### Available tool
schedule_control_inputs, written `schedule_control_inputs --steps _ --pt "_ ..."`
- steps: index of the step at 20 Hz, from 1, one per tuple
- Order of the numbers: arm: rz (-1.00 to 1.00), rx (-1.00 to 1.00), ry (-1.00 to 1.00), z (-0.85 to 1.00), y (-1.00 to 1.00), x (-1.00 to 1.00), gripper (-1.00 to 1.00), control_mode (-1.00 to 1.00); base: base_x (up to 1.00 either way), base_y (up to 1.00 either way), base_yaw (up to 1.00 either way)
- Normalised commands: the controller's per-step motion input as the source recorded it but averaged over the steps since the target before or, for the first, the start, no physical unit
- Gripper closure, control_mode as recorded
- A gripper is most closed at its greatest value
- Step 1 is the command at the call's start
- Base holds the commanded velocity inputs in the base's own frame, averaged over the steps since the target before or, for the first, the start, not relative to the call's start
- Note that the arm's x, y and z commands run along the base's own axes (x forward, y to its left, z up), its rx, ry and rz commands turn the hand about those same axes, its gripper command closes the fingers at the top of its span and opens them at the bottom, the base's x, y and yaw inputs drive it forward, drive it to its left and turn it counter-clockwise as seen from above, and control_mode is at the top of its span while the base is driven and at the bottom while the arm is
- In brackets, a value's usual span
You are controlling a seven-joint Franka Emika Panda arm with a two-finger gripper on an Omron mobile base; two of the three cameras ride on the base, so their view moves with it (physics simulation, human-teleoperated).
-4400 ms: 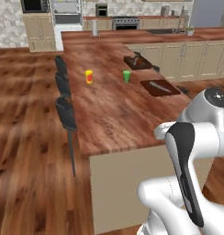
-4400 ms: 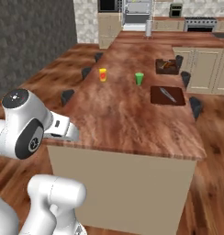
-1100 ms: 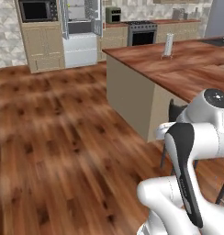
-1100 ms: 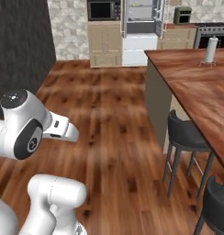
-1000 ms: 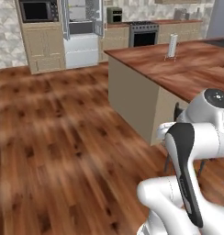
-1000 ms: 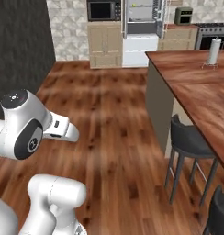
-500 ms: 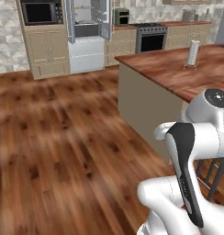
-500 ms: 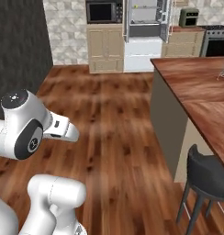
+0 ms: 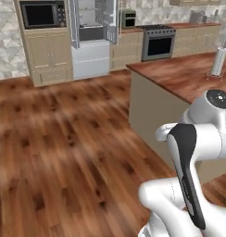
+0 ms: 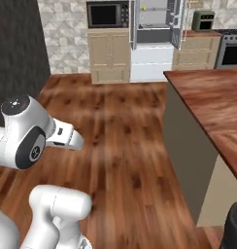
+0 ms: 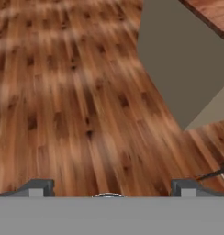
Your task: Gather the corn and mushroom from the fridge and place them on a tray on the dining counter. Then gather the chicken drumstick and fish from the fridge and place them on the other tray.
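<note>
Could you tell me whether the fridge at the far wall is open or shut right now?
Open. The fridge has both upper doors swung outward, so its lit shelves show between them in the left and right base views; the lower drawer front looks shut.

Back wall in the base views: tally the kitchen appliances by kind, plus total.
black built-in microwave: 1
white fridge with both doors open: 1
small green toaster oven on the counter: 1
steel range with dark oven door: 1
Total: 4
</note>
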Motion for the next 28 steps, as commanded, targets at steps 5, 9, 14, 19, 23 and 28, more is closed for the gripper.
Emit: schedule_control_inputs --steps 5,9,14,19,23,28 --pt "0.0 0.0 0.0 0.0 0.0 0.0 -1.0 1.0 1.0 0.48 -0.14" --pt "0.0 0.0 0.0 0.0 0.0 0.0 -1.0 1.0 1.0 0.55 -0.1" --pt "0.0 0.0 0.0 0.0 0.0 0.0 -1.0 1.0 1.0 0.59 -0.07" --pt "0.0 0.0 0.0 0.0 0.0 0.0 -1.0 1.0 1.0 0.44 -0.05" --pt "0.0 0.0 0.0 0.0 0.0 0.0 -1.0 1.0 1.0 0.14 -0.07" --pt "0.0 0.0 0.0 0.0 0.0 0.0 -1.0 1.0 1.0 0.06 -0.06"
